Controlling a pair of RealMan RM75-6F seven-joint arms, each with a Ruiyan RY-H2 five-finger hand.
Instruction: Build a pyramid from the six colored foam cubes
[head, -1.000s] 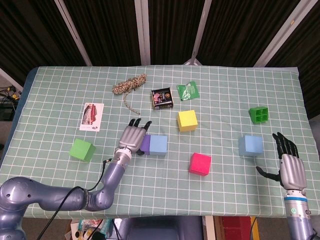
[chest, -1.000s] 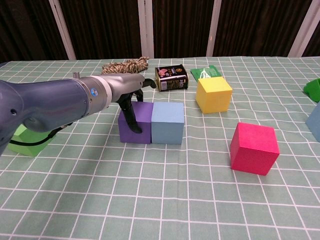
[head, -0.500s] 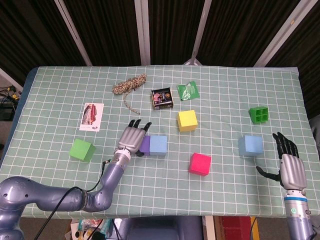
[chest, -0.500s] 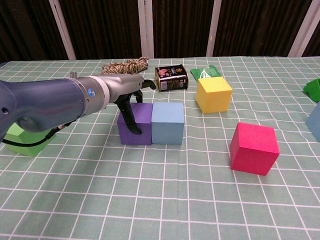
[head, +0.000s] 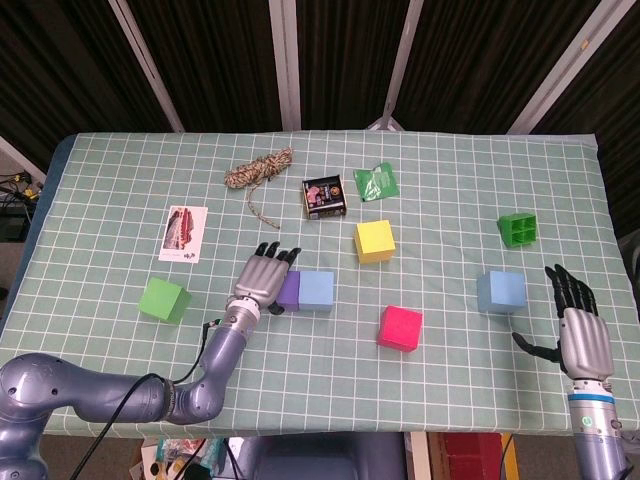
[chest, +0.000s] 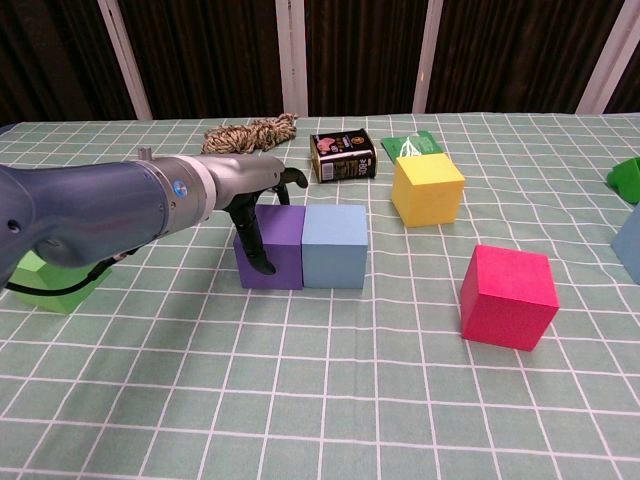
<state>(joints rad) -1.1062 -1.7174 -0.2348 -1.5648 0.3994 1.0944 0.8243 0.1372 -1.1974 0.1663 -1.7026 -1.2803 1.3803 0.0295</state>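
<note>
Risks, left to right. The green cube (head: 165, 299) sits well apart at the left, so a long carry is needed and it could be dropped or squashed on the way. The purple cube (chest: 272, 246) and light blue cube (chest: 335, 245) touch side by side as a base row; a nudge from the left hand (head: 262, 277) on withdrawal could split or skew the pair, judging from the thumb hanging down the purple cube's front-left face. The pink cube (chest: 508, 295) and yellow cube (chest: 427, 188) lie loose nearby; a sweep of the forearm could knock them. The second blue cube (head: 501, 291) sits near the right hand (head: 578, 327) and is untouched.

Pose: the left arm is stretched forward along the table, the hand beside the purple cube's left side, fingers spread and reaching forward past it; firm contact cannot be confirmed, and nothing is seen clamped. The right hand is held level, pointing forward, near the table's right edge, fingers apart, holding nothing.

Clutter at the back: twine bundle (head: 259, 169), small tin (chest: 343, 156), green packet (head: 376, 182), card (head: 183, 233), green four-cell block (head: 517, 229).
</note>
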